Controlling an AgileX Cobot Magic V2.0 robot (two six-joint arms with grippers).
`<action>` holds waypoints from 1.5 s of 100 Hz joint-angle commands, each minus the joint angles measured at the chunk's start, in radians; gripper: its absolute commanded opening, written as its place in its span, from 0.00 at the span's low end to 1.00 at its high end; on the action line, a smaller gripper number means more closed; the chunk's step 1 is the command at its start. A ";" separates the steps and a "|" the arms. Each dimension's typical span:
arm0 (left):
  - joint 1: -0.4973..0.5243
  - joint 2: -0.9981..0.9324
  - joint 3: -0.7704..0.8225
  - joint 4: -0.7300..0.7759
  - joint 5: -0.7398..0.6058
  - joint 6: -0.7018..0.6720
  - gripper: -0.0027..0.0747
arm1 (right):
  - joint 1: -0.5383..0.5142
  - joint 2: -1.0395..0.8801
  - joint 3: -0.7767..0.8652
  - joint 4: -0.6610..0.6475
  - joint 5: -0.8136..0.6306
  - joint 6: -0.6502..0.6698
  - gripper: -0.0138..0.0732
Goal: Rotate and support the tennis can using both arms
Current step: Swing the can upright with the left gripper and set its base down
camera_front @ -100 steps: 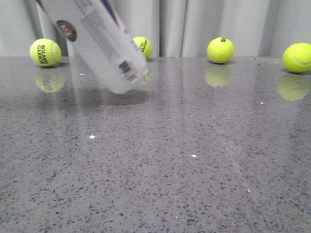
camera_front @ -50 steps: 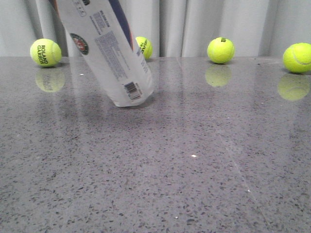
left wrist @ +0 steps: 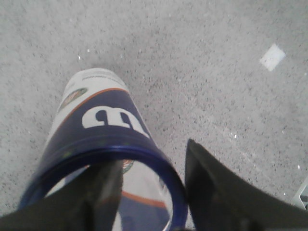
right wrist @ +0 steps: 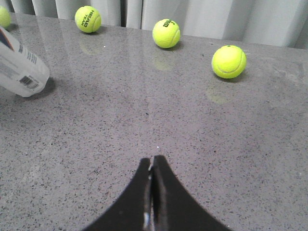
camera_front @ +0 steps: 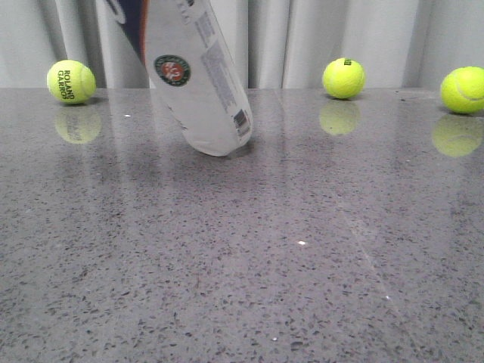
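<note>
The tennis can stood tilted near the back of the grey table, its base touching the surface, with tennis balls along the rear edge: one reading "ROLAND GARROS", one marked Wilson and one far right. Its label showed the round Roland Garros logo and a barcode. The left gripper was letting go of the can's navy rim, one finger inside and one outside, while the right gripper hung closed over open tabletop, well apart from the can.
</note>
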 commanded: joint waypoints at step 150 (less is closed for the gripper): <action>-0.008 0.152 -0.371 -0.094 -0.226 0.018 0.11 | -0.006 0.012 -0.021 -0.012 -0.081 -0.003 0.08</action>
